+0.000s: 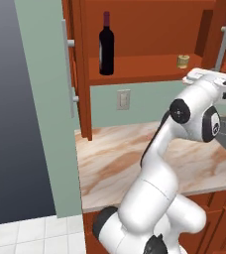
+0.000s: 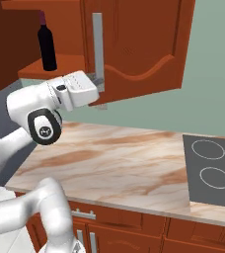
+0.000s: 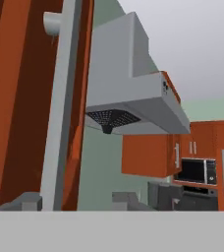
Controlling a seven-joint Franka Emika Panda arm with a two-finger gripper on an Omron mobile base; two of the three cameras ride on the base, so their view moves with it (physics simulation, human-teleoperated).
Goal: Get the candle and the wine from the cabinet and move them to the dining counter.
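Standing upright at the left of the cabinet shelf, the wine is glass, likely heavy, smooth and breakable, so its broad body is a safer hold than the slim neck. At the shelf's right end, well apart from it, the candle looks light and stiff; being squat, it wants a low pinch across its sides. The gripper sits at the right door's silver handle, its 2 fingers apparently straddling the bar, though whether they are clamped I cannot tell. That open right door hangs over the countertop near the stovetop, crowding the reach.
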